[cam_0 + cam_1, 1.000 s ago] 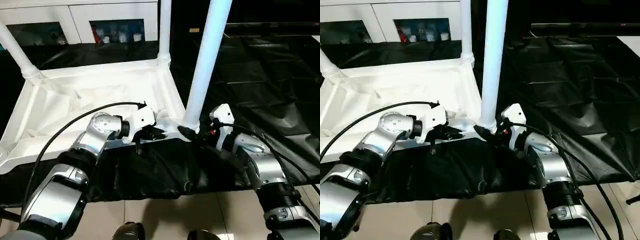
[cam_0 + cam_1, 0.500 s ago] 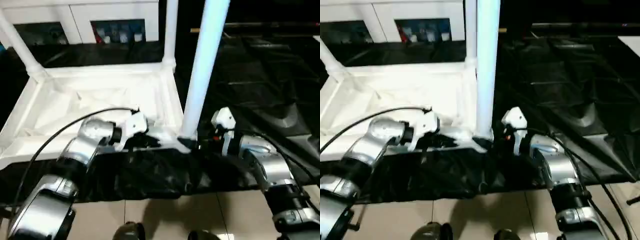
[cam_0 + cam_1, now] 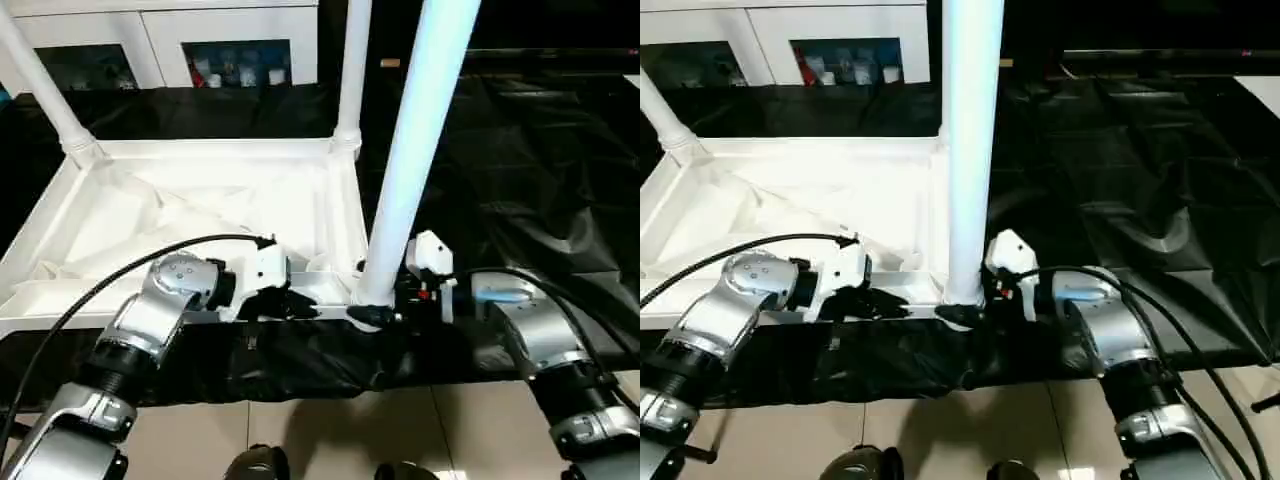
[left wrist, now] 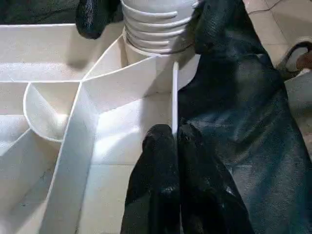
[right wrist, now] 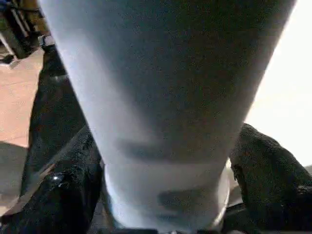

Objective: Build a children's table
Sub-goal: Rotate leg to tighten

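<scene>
The children's table top (image 3: 200, 210) lies upside down on the black cloth, ribbed underside up. White legs stand in its far left (image 3: 40, 85), far right (image 3: 352, 70) and near right (image 3: 415, 150) corner sockets. My left gripper (image 4: 174, 134) is shut on the thin near rim (image 4: 174, 92), just left of the near right corner. My right gripper (image 3: 378, 297) is closed around the base of the near right leg (image 5: 165, 97), with a black finger (image 5: 63, 190) pressed against each side. The leg's ribbed end (image 4: 156, 29) sits in the socket.
A white cabinet with glass doors (image 3: 230, 40) stands behind the table. Crumpled black cloth (image 3: 520, 150) covers the big table to the right. Tiled floor (image 3: 330, 430) and a pair of shoes (image 3: 255, 462) lie below the near edge. A black cable (image 3: 100, 285) arcs over my left arm.
The table top has shifted slightly nearer to me. My left gripper stays on the near rim and my right gripper stays at the base of the near right leg.
</scene>
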You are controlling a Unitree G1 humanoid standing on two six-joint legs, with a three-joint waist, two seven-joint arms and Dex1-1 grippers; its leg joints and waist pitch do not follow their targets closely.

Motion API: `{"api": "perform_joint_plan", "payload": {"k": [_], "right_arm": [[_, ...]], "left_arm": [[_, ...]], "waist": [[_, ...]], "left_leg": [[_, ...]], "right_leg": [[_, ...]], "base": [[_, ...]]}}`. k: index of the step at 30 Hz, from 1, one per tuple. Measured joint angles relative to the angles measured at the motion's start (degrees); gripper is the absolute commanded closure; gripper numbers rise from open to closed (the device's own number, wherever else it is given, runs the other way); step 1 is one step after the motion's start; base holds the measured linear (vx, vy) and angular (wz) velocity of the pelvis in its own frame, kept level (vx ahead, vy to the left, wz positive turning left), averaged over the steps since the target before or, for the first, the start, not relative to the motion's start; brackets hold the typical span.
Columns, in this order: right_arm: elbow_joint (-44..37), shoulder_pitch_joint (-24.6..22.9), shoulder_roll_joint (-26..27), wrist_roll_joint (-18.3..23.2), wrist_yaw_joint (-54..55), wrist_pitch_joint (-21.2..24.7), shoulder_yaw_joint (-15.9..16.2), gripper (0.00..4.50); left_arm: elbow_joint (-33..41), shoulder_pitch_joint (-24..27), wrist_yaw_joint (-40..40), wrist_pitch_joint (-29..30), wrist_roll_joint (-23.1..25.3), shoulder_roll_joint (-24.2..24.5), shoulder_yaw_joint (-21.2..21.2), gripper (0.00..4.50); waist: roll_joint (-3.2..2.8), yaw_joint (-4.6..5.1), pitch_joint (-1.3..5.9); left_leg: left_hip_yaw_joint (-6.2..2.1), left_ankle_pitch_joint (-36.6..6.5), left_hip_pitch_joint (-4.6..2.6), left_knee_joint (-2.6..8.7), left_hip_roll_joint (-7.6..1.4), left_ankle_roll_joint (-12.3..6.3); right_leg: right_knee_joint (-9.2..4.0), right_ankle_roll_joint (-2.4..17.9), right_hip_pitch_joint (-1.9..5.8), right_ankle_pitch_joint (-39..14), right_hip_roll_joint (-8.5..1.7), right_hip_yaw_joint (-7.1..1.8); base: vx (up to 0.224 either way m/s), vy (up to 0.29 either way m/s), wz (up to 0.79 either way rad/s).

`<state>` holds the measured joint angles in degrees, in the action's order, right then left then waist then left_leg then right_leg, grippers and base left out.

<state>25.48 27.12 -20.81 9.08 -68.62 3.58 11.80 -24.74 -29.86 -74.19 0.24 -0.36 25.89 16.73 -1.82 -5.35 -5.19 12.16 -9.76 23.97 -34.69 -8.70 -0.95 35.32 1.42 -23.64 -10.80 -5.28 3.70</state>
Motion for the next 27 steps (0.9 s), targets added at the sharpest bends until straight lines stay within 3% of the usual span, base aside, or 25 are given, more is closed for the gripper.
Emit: {"api": "perform_joint_plan", "payload": {"k": [8, 16, 19, 24, 27], "right_arm": [[2.32, 1.65, -0.21, -0.21, -3.13, -0.47, 1.41, 1.65], [3.92, 1.64, 0.98, -0.27, -0.98, -1.41, 0.78, 1.73], [4.65, 0.67, 3.11, -1.14, 6.38, -1.60, -1.30, 1.74], [7.67, 0.54, 10.58, -3.28, 28.95, -1.66, -6.91, 1.75], [11.41, 2.82, 14.85, -4.49, 40.87, -1.73, -9.48, 1.75]], "left_arm": [[0.95, 0.25, -0.57, 1.11, 0.00, 0.68, 0.11, 4.50], [0.75, 0.23, 1.17, 2.44, 0.24, 0.37, 0.08, 4.50], [-1.17, -0.87, 5.91, 3.66, 1.50, -1.97, -0.13, 4.50], [-3.97, -4.16, 17.27, 9.69, 4.52, -8.58, -0.66, 4.50], [-5.96, -5.80, 24.05, 12.22, 5.62, -12.63, -0.87, 4.50]], "waist": [[0.04, 0.19, -0.01], [-0.03, 0.26, 0.02], [-0.05, 0.26, 0.01], [-0.10, 0.62, 0.00], [-0.10, 0.63, 0.00]], "left_leg": [[0.00, -0.07, -0.02, -0.01, 0.00, 0.11], [0.00, -0.13, -0.39, 0.02, -0.01, 0.22], [0.00, -0.15, -0.99, 0.12, -0.01, 0.26], [-0.03, -0.11, -1.09, 0.22, -0.01, 0.34], [-0.02, -0.11, -1.14, 0.23, -0.01, 0.34]], "right_leg": [[0.02, 0.00, 0.00, 0.00, 0.00, 0.00], [0.03, 0.00, 0.27, 0.00, 0.00, 0.00], [-0.07, -0.01, 0.79, -0.01, 0.00, -0.02], [-0.30, -0.06, 0.72, -0.03, -0.02, -0.01], [-0.37, -0.39, 0.74, -0.23, -0.02, -0.01]], "base": [[0.000, 0.000, 0.00], [0.000, 0.000, 0.00], [0.000, 0.000, 0.00], [0.000, 0.000, 0.00], [0.000, 0.000, 0.00]]}}
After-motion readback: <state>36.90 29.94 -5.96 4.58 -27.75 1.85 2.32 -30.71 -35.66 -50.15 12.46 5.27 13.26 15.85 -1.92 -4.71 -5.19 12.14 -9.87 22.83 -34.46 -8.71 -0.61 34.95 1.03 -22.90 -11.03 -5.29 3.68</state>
